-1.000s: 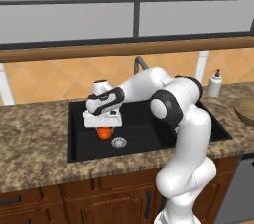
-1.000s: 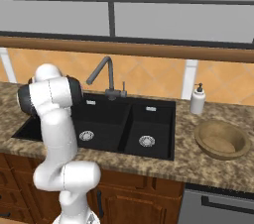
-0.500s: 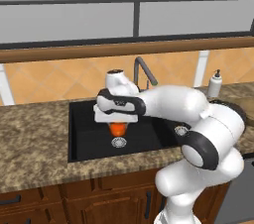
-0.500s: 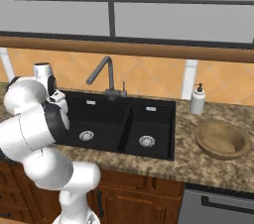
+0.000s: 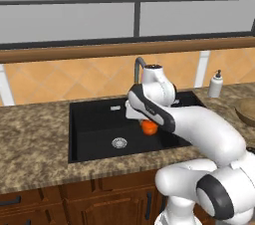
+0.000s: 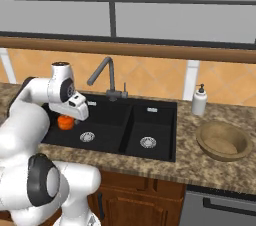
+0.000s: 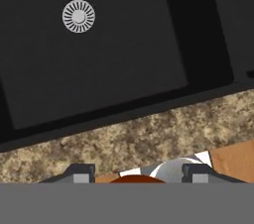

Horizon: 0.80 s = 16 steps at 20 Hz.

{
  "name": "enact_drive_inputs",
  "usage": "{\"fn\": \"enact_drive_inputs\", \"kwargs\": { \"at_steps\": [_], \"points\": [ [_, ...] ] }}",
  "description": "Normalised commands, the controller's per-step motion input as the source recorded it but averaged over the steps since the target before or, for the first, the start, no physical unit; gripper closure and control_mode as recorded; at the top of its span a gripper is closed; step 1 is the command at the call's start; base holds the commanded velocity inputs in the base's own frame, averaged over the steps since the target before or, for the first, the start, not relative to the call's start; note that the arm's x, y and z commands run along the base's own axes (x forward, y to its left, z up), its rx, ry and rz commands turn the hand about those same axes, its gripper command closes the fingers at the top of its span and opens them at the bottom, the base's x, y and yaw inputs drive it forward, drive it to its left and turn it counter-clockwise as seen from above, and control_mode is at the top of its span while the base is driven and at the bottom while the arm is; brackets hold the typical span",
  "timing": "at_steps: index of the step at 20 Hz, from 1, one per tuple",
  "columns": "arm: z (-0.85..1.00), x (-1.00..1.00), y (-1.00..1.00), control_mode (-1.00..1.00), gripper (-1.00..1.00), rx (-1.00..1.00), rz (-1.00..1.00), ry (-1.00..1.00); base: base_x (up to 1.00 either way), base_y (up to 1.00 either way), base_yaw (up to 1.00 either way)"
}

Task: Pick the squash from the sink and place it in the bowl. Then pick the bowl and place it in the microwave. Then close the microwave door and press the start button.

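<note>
The squash [image 5: 149,127] hangs above the sink [image 5: 94,134], over the basin on the side away from the bowl, raised clear of the black floor and a little off from that basin's round silver drain [image 5: 119,143]. It sits tucked under the hand, pinched in the gripper [image 5: 148,123], whose fingers are narrowed against its sides; in the hand view a sliver of its dark red top [image 7: 137,180] shows between the two finger tips [image 7: 82,173]. From the right base view the squash [image 6: 65,122] peeks out orange just below the white wrist, still inside the sink's outline.

The arm reaches forward from the base in a long bend, forearm sloping up toward the sink, wrist turned so the hand points down into the basin, just in front of the grey arched tap [image 6: 104,72].

Beyond the sink's far basin, on the speckled granite counter [image 6: 210,165], rests the tan bowl [image 6: 223,140], well apart from the squash. A white soap bottle [image 6: 199,100] stands near the sink's back corner on the bowl's side
</note>
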Motion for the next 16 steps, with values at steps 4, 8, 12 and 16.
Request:
{"fn": "enact_drive_inputs", "kwargs": {
  "at_steps": [4, 8, 12, 16],
  "points": [
    [0.24, -0.01, -1.0, -1.0, 1.0, 0.02, -0.03, 0.0, 0.0, 0.0, 0.0],
    [0.05, 0.0, -1.0, -1.0, 1.0, 0.04, -0.02, 0.0, 0.0, 0.0, 0.0],
    [0.0, 0.0, -1.0, -1.0, 1.0, 0.02, -0.03, 0.0, 0.0, 0.0, 0.0],
    [0.0, 0.09, -1.0, -1.0, 1.0, 0.0, -0.05, 0.0, 0.0, 0.0, 0.0]
  ]
}}
